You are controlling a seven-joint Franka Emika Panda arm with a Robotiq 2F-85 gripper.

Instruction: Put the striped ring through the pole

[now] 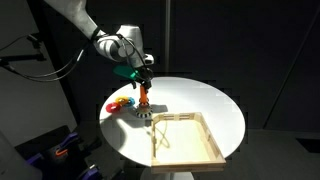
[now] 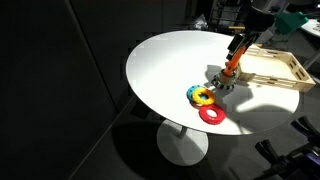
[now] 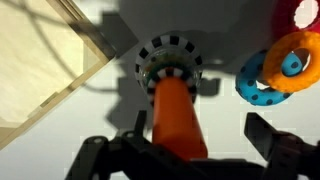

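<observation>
Wrist view shows the orange pole [image 3: 173,115] running up the middle of the frame, with the striped ring [image 3: 168,62] around its foot, so by the look of it the ring is threaded and lying low on the table [image 3: 215,40]. The gripper [image 3: 198,140] sits along the bottom edge with its jaws spread wide, one finger either side of the pole and clear of it, gripping nothing. That straddle fits a ring let go straight down over the post. A blue and orange ring [image 3: 280,68] lies at the right of the frame, a red ring [image 3: 305,12] at the upper right corner, both apart from the pole. The wooden tray [image 3: 45,70] fills the upper left. In both exterior views the gripper [image 1: 143,75] [image 2: 245,45] hangs directly above the pole [image 1: 143,100] [image 2: 232,68], and the striped ring [image 2: 222,82] reads as a dark band at its base, though at this size I cannot tell whether it lies fully flat. The task looks as good as done; what remains is a clean lift away without knocking the post
</observation>
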